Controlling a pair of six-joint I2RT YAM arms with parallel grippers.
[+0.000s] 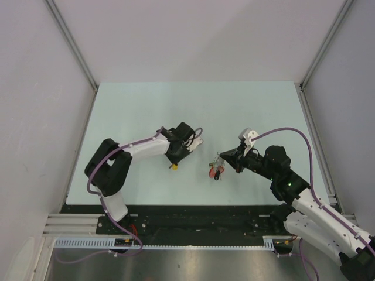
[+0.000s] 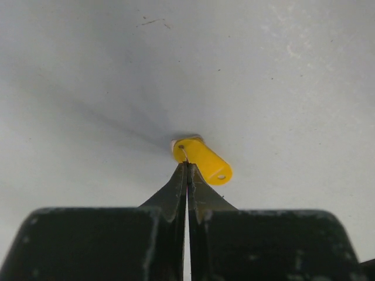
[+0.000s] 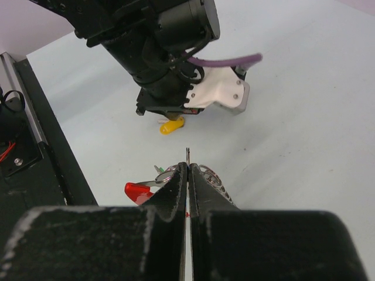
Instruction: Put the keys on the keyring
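**Overhead view.** You had both arms reaching in over the pale table [image 1: 234,105]. The left gripper [image 1: 174,161] stood left of centre and the right gripper [image 1: 224,159] right of centre, the two near each other but apart. The yellow key [image 1: 173,167] showed at the tip of the left gripper. The keyring [image 1: 217,170] sat at the tip of the right gripper, a small tangle of metal and red well above the table.

**Left wrist view.** Your left gripper [image 2: 187,165] was clenched, its fingers pressed together with only a hairline gap. Their tips met on one end of the yellow key [image 2: 205,161]. The plastic head slanted away down and to the right, its small hole at the far end.

**Right wrist view.** Your right gripper [image 3: 187,167] was likewise clamped tight, grasping the keyring [image 3: 208,175]. A thin metal sliver rose between the tips, and wire loops bulged out on the right side. On the left a green key [image 3: 158,170] peeked out, and below it hung a red piece [image 3: 136,190] — key or band, you could not tell which. Beyond the tips, the yellow key [image 3: 171,126] hung tilted under the left arm's wrist — well apart from the keyring, not yet threaded on.
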